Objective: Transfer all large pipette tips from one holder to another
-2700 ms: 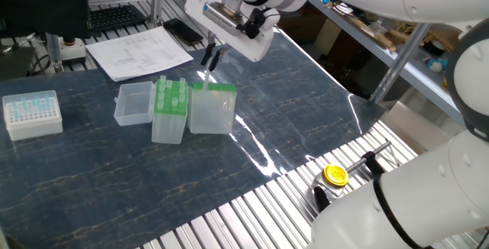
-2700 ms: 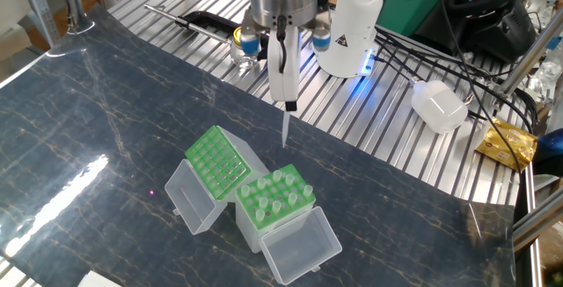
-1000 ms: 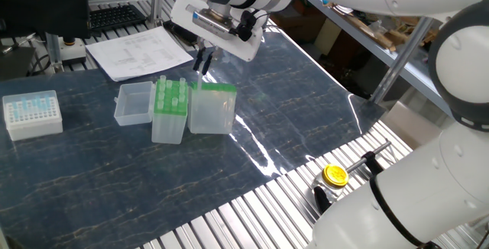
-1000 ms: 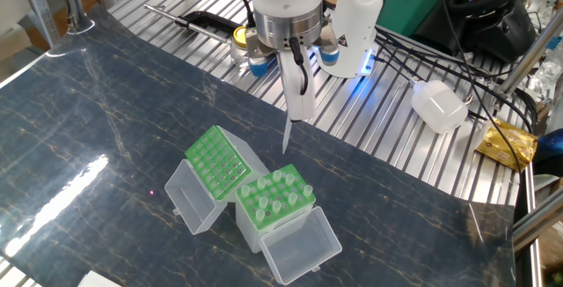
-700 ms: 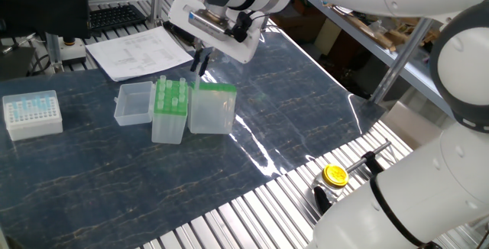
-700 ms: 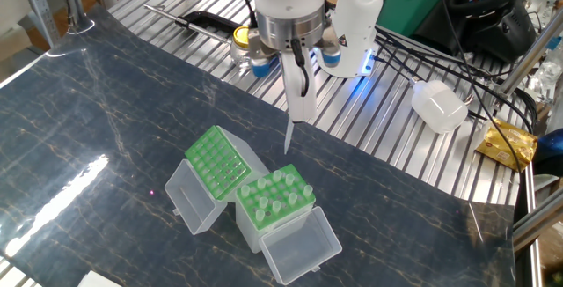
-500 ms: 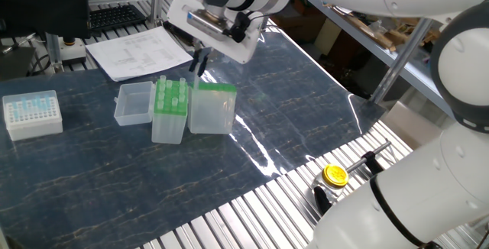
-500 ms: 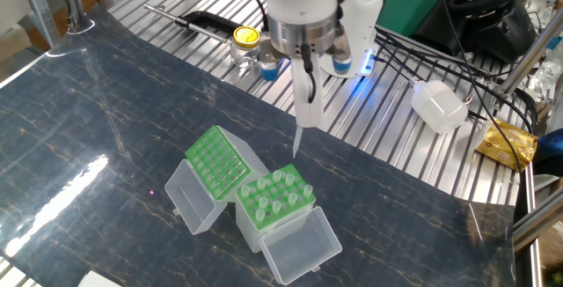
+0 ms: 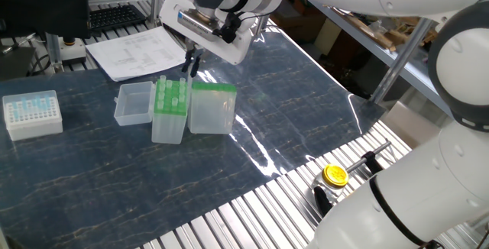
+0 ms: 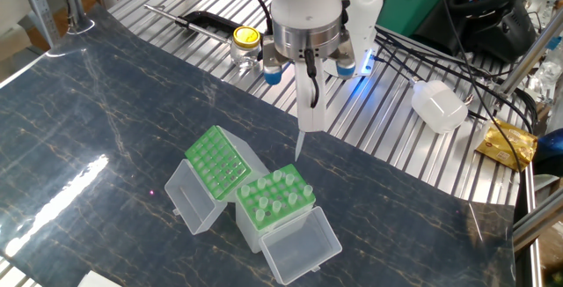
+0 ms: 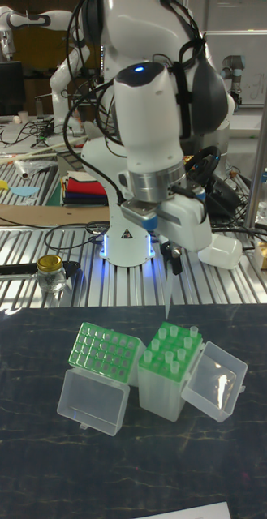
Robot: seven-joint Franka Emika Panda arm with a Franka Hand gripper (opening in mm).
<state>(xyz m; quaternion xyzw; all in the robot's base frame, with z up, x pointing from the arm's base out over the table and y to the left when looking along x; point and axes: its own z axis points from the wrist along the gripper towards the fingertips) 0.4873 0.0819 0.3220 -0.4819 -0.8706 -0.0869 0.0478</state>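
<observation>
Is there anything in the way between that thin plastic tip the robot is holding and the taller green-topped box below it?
Nothing visible. The pipette tip hangs from the gripper in open air above the back edge of the taller green-topped box.

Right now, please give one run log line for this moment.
gripper: shut on large pipette tip | position: above narrower rack | wider rack: beside | tip not yet inserted
</observation>
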